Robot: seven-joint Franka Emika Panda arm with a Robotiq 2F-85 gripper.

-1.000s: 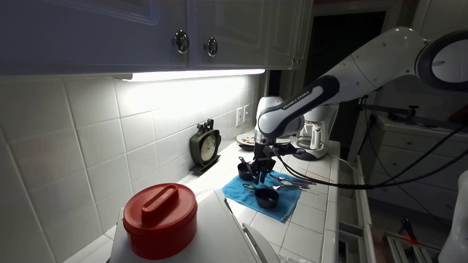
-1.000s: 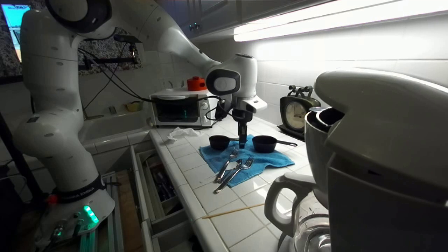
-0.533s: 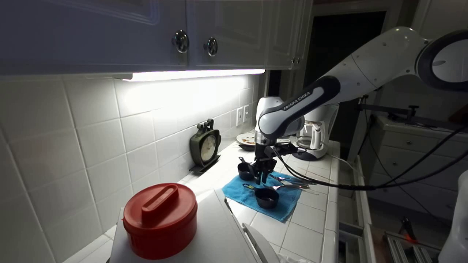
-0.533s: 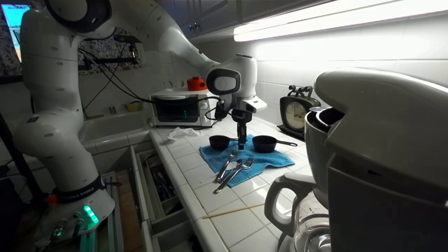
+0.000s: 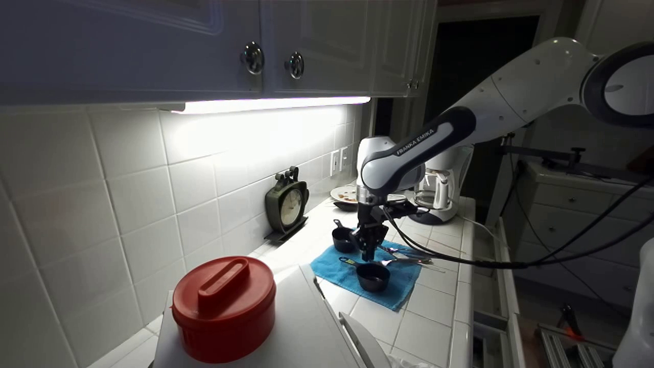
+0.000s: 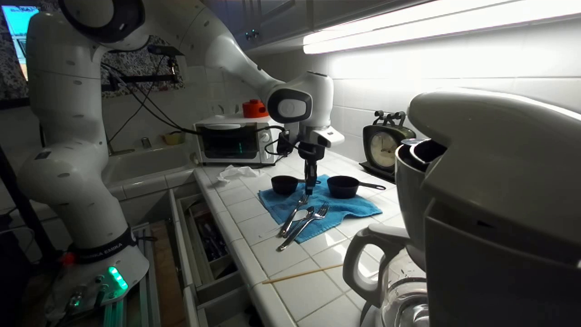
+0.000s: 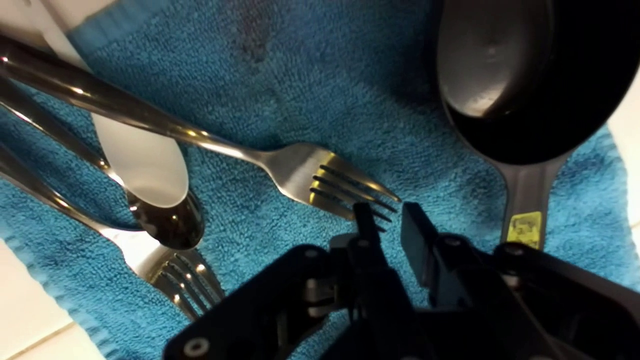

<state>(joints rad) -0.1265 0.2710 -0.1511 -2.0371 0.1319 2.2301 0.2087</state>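
In the wrist view my gripper (image 7: pixel 386 207) stands partly open, a narrow gap between its fingertips and nothing gripped. Just beyond them are the tines of a metal fork (image 7: pixel 295 162) lying on a blue towel (image 7: pixel 300 90); the left finger hides part of the tines. Contact cannot be judged. A second fork (image 7: pixel 145 250), a dark spoon (image 7: pixel 182 225) and a white spoon (image 7: pixel 145 160) lie to the left. On the right is a small black pan (image 7: pixel 530 185) with a yellow sticker on its handle. In both exterior views the gripper (image 6: pixel 309 193) points down, low between this pan (image 5: pixel 373 278) and another black pan (image 6: pixel 343 186).
A toaster oven (image 6: pixel 231 145) with a red lidded container (image 5: pixel 225 306) on top stands on the tiled counter. A clock-like scale (image 5: pixel 288 204) is by the wall, a white coffee maker (image 5: pixel 437 189) farther along. A thin stick (image 6: pixel 299 274) lies near the edge, above an open drawer (image 6: pixel 204 236).
My gripper has shifted slightly toward the fork tines. Its fingers look closer together than a second ago. The pans, cutlery and towel have not moved.
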